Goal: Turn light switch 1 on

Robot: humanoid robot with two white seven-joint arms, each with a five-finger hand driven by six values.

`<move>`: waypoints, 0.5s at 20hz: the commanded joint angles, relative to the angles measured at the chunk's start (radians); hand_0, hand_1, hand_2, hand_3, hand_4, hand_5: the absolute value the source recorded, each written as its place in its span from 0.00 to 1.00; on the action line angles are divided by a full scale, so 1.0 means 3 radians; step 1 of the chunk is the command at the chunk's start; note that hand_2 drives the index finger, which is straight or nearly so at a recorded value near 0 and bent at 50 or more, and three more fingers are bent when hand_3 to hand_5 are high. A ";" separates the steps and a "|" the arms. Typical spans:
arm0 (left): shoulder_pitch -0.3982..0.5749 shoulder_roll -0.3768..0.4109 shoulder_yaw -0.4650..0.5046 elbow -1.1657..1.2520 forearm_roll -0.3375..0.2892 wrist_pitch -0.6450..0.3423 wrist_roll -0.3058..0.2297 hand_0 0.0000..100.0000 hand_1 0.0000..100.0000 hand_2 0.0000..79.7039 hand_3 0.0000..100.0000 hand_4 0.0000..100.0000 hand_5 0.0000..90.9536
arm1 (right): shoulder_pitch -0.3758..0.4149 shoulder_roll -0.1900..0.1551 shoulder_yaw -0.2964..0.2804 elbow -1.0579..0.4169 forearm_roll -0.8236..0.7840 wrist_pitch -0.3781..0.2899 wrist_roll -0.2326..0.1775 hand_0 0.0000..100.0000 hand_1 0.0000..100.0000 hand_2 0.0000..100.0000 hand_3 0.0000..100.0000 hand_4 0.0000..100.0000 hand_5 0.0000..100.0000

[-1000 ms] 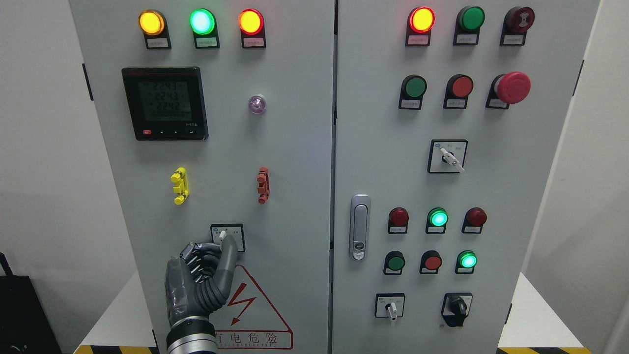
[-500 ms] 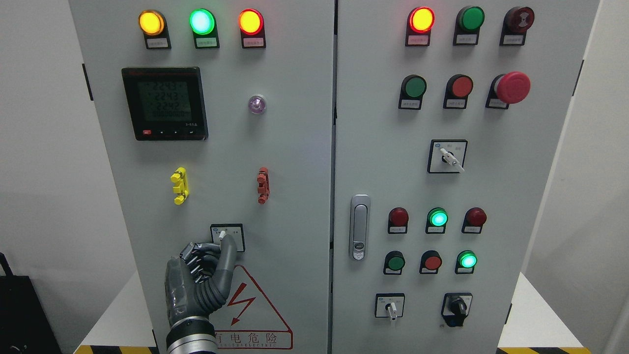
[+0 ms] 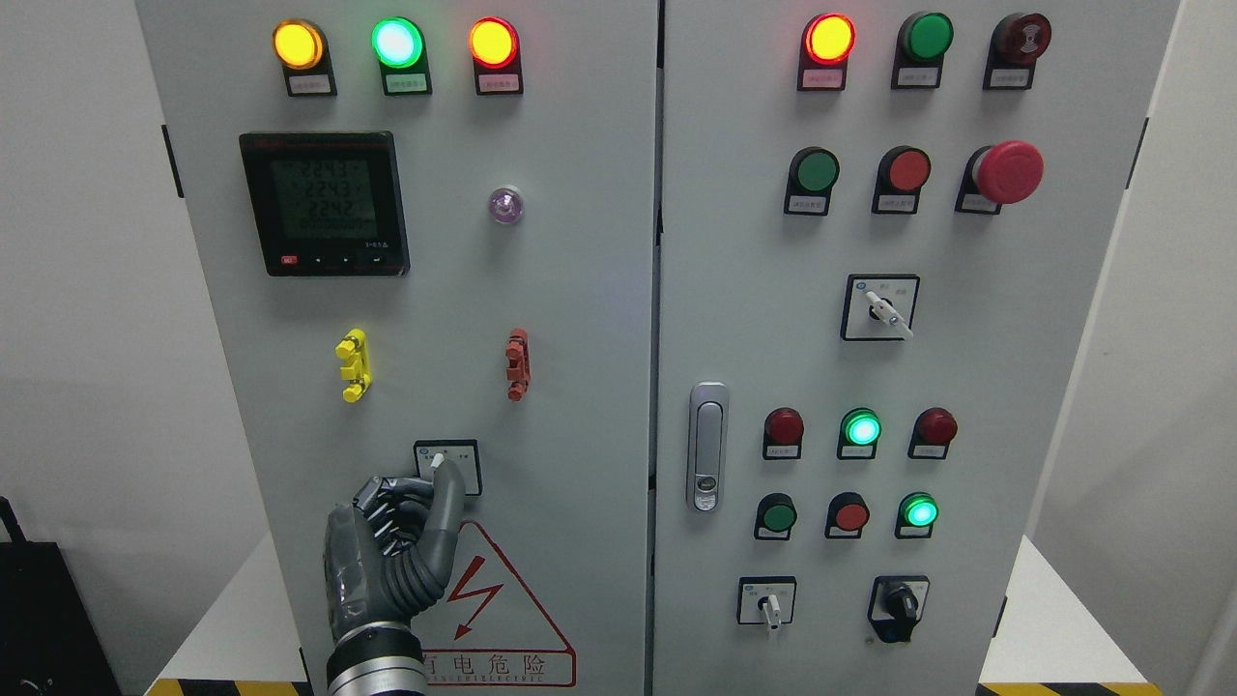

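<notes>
The left hand (image 3: 387, 561) rises from the bottom edge, its fingers (image 3: 391, 503) curled and the thumb stretched upward, its tip touching the white lever of the selector switch (image 3: 446, 466). That switch sits low on the cabinet's left door (image 3: 580, 338), above the warning triangle (image 3: 493, 609), lever tilted up-left. It cannot be told whether the hand grips the lever.

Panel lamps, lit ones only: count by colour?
Green lamps: 3
Red lamps: 2
Yellow lamps: 1
Total: 6
Small purple lamp: cannot tell if lit, so not counted.
</notes>
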 commanded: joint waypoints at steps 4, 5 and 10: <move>0.0000 0.0005 -0.0004 0.0000 0.0001 -0.0003 -0.0009 0.67 0.52 0.75 0.86 0.86 0.84 | 0.0000 0.0000 0.0000 0.0000 0.0000 -0.0003 -0.0002 0.05 0.00 0.00 0.00 0.00 0.00; 0.0000 0.0005 -0.0004 0.0000 0.0001 -0.0003 -0.0009 0.68 0.52 0.75 0.86 0.86 0.84 | 0.0000 0.0000 0.0000 0.0000 -0.0005 -0.0003 -0.0002 0.05 0.00 0.00 0.00 0.00 0.00; 0.0000 0.0005 -0.0004 0.0000 0.0001 -0.0003 -0.0009 0.69 0.52 0.75 0.86 0.86 0.84 | 0.0000 0.0000 0.0000 0.0000 0.0000 -0.0003 0.0003 0.05 0.00 0.00 0.00 0.00 0.00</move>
